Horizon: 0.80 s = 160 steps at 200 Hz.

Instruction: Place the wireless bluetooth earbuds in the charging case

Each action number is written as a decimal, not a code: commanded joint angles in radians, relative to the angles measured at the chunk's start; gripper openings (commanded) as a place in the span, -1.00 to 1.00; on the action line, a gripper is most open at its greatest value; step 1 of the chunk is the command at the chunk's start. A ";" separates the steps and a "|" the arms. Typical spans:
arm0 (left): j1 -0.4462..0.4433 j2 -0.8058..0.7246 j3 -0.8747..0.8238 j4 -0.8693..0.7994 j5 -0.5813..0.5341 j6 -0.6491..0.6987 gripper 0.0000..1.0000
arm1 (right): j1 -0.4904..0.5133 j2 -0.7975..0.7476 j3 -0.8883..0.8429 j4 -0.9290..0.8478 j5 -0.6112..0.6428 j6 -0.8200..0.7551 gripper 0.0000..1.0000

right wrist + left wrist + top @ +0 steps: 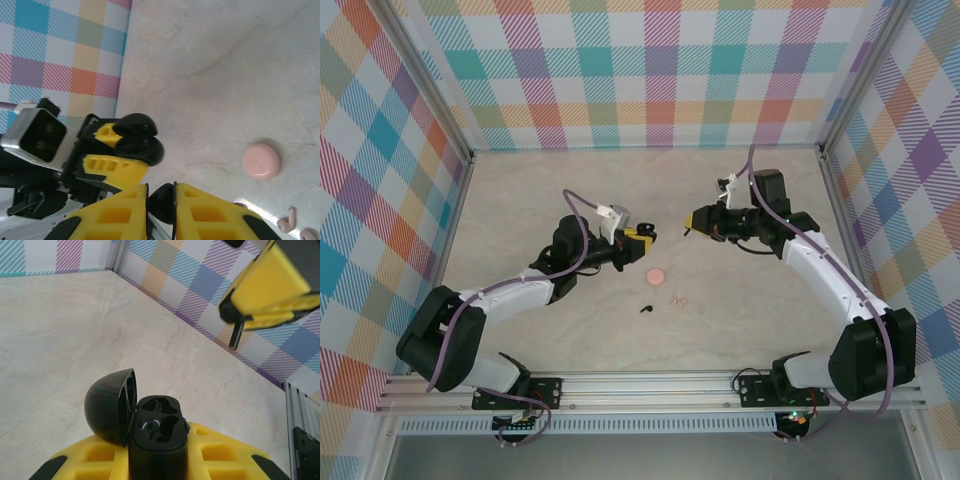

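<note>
My left gripper (640, 238) is shut on a black round charging case (159, 427), held upright with its lid (110, 405) swung open to the left; its two sockets are dark and hard to read. My right gripper (692, 222) hovers a short way to the right of the case and is shut on a black earbud (161, 202), whose stem (238, 335) hangs below the fingers. Another black earbud (645, 309) lies on the table. Two pale pink earbuds (286, 222) lie close together near a closed pink case (261, 161).
The pink case (656, 275) and the loose buds sit on the table in front of and below both grippers. Plaid walls (650, 70) enclose the table on the back, left and right. A metal rail (650, 385) runs along the near edge.
</note>
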 commanded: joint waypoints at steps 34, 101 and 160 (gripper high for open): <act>-0.035 0.013 0.019 0.083 0.040 0.081 -0.63 | 0.040 -0.028 0.057 0.044 -0.061 0.000 -0.62; -0.067 0.006 0.040 0.062 0.039 0.143 -0.63 | 0.079 -0.006 0.076 0.065 -0.071 0.014 -0.61; -0.078 -0.001 0.060 0.051 0.034 0.149 -0.63 | 0.112 0.017 0.088 0.058 -0.057 0.003 -0.61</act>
